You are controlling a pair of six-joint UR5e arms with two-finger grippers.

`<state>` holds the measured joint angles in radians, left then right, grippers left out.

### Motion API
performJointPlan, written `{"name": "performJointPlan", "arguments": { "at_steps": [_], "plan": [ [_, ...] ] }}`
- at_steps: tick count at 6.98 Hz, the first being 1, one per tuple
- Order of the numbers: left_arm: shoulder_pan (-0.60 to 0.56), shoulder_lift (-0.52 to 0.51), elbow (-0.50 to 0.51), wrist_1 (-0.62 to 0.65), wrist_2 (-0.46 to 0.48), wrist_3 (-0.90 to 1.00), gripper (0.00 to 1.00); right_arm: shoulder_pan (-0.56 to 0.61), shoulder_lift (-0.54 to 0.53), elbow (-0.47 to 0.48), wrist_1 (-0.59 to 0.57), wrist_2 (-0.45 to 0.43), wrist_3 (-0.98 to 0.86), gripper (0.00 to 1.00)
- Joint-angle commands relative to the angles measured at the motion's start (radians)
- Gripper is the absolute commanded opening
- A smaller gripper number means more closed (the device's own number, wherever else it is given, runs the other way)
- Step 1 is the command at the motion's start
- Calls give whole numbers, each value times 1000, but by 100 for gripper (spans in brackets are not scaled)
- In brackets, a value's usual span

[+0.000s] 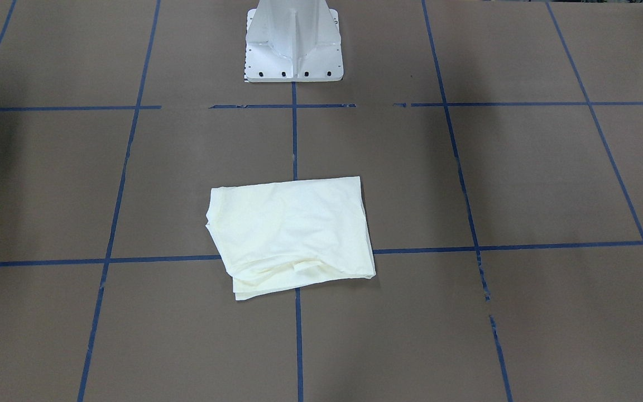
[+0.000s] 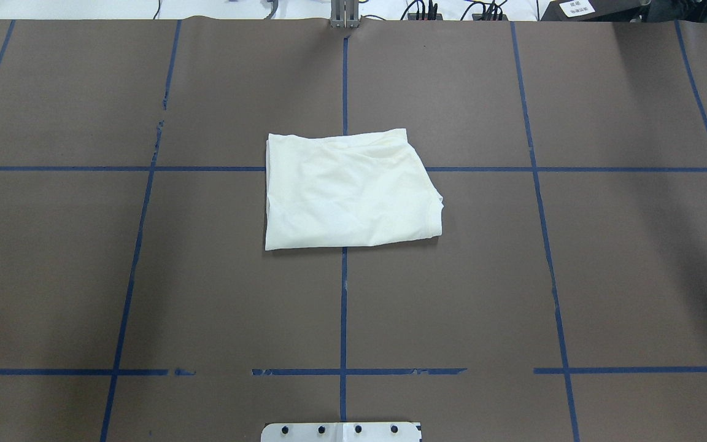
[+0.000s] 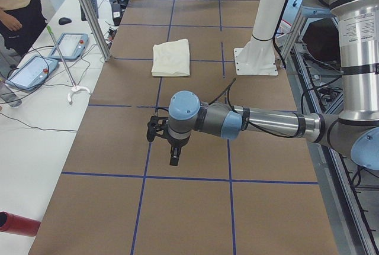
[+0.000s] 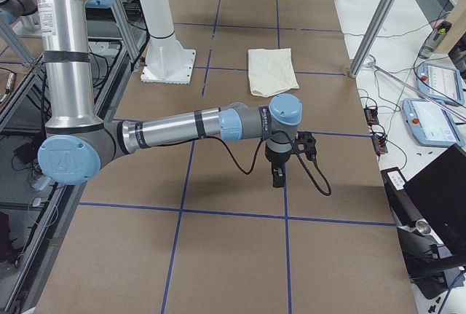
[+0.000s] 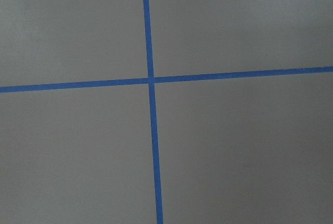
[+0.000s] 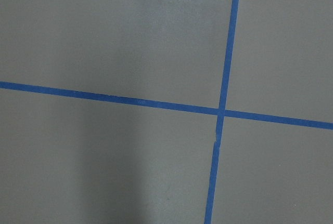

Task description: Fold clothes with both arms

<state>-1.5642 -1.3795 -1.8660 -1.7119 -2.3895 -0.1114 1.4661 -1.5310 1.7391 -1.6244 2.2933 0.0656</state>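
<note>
The T-shirt (image 2: pixel 348 191) lies folded square mid-table (image 2: pixel 145 276), seemingly finished. That likely explains why the left claw (image 3: pixel 173 159) and right claw (image 4: pixel 277 178) hang well aside. I cannot tell whether either is spread.

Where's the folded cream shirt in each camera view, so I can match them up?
Front-facing: shirt just below centre, white pedestal base at the top.
Overhead: shirt at centre, white pedestal base at the bottom edge.
Exterior left: shirt upper middle, left of the white pedestal base.
Exterior right: shirt upper middle, right of the white pedestal base.
Left wrist: not in it.
Right wrist: not in it.
Shared landmark: the white pedestal base.
</note>
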Motion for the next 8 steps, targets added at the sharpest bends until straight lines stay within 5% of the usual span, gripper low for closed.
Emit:
{"name": "performJointPlan", "arguments": {
  "at_steps": [1, 8],
  "plan": [
    [3, -3, -12, -3, 0, 2, 100, -6, -5, -3, 11, 0, 2, 100],
    [3, -12, -12, 5, -2, 7, 100, -12, -5, -7, 9, 2, 3, 100]
  ]
}}
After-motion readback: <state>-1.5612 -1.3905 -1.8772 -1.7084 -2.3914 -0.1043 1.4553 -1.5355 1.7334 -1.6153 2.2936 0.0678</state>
